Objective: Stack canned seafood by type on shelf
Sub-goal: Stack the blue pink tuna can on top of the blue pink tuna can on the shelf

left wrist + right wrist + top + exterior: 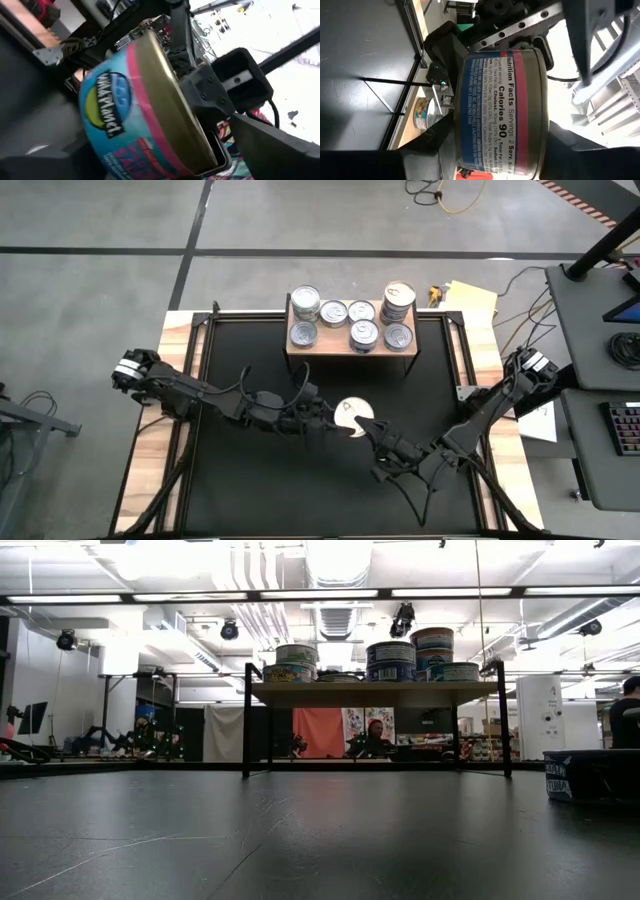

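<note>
At the near half of the table (250,490) the two arms slant in from the side edges, the left from 9 o'clock, the right from 4 o'clock. They meet just short of the centre. Black top lies open at 6 o'clock below them.

One can (352,414) sits between them, pale top up in the high view. The left gripper (335,421) is at its 9 o'clock side and the right gripper (373,432) at its 4 o'clock side, both close against it. In the left wrist view the can (125,125) shows a blue and pink label and a gold rim, tilted. In the right wrist view the can (502,110) fills the middle, nutrition text facing the camera. The right gripper clamps it. Whether the left gripper clamps it or stands open, I cannot tell.

Beyond the can, toward 12 o'clock, a band of bare black top separates it from the shelf (335,341). The shelf stands at the table's far edge, centred, its dark legs on the black top with open strips at 10 and 2 o'clock beside it. Cans (364,333) cover most of the board in two rows. The low view shows some stacked two high (390,660), the tallest stack (432,648) toward the right end. The space under the board is open.
</note>
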`<state>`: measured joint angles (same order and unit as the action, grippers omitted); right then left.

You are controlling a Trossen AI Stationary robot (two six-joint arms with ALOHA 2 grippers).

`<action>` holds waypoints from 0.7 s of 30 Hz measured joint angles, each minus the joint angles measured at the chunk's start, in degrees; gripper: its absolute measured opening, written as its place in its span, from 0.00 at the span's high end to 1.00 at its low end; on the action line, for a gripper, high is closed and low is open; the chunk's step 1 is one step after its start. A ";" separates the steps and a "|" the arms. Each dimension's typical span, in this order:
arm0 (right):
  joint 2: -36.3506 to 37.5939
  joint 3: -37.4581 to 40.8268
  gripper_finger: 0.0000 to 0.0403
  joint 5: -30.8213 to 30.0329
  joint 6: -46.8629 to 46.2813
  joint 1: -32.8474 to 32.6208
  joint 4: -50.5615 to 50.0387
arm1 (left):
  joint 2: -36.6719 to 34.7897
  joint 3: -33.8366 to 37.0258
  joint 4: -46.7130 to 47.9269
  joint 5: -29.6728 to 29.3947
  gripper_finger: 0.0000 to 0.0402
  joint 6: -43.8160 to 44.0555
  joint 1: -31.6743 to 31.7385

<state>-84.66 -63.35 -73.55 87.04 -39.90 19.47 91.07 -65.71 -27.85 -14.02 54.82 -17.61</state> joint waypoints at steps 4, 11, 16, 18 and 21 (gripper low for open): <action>1.43 0.11 0.55 0.35 -0.93 0.00 -0.29 | -0.01 0.00 -0.49 0.02 0.03 -5.82 0.01; 8.29 0.13 0.55 0.02 -5.58 0.01 0.48 | -2.09 0.00 -0.11 0.73 0.05 -22.09 0.64; 15.03 0.24 0.55 -1.03 -14.25 2.49 0.39 | -5.98 -0.02 5.61 1.07 0.07 -41.45 1.07; 17.53 0.48 0.55 -1.48 -18.59 4.89 -0.15 | -7.92 -0.02 10.56 0.57 0.09 -47.63 1.29; 20.97 0.87 0.55 -0.31 -25.15 9.87 -6.24 | -10.51 -0.04 18.87 -6.39 0.10 -53.13 1.34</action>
<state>-63.69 -62.48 -73.86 61.88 -30.03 13.23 80.56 -65.76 -8.98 -20.41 1.69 -16.26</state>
